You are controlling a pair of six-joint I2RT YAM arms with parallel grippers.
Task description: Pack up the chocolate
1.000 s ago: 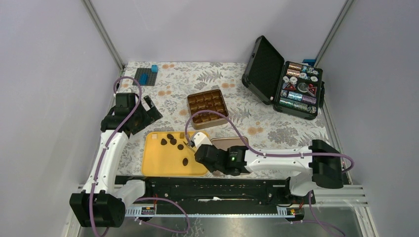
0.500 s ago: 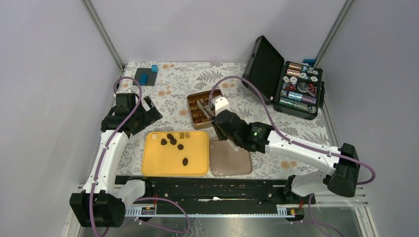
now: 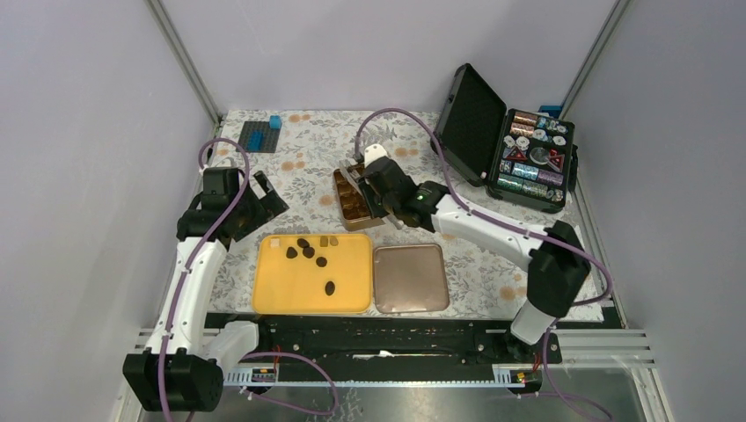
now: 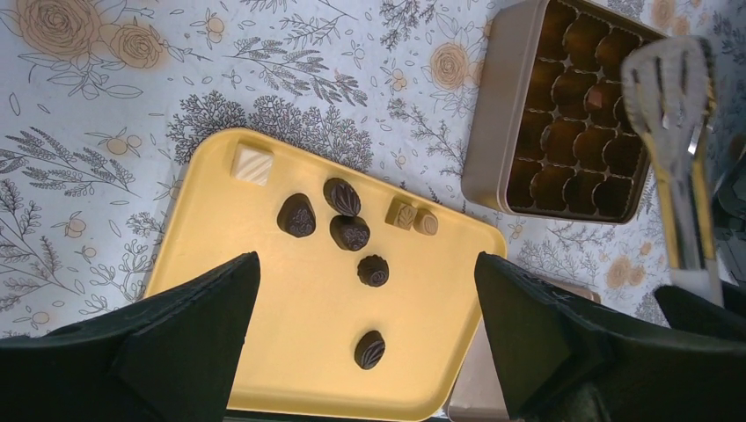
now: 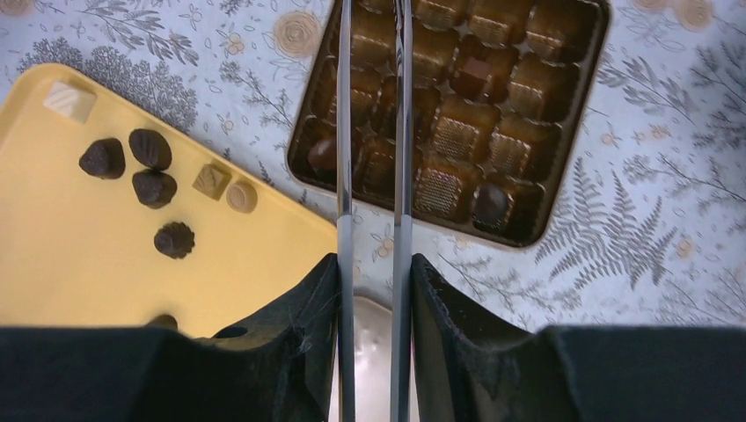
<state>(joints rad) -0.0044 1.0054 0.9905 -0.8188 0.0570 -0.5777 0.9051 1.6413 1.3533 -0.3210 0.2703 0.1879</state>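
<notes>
Right end effector [image 5: 374, 272]: clenched on metal tongs [image 5: 402, 132], both blades pinched between its fingers with a narrow gap between them.
Tongs: reach ahead of the right end effector over the gold compartment box [image 5: 537, 88].
Left end effector [image 4: 365, 264]: released, fingers spread wide, touching nothing.
Chocolate [image 4: 350, 232]: mostly loose on the yellow tray [image 4: 299, 325] beneath the left end effector; a few pieces sit in box compartments under the tongs.
Table [image 3: 493, 237]: carries tray and box.

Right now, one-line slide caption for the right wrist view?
Right gripper holds tongs over the partly filled box, loose chocolates on the yellow tray beside it.
</notes>
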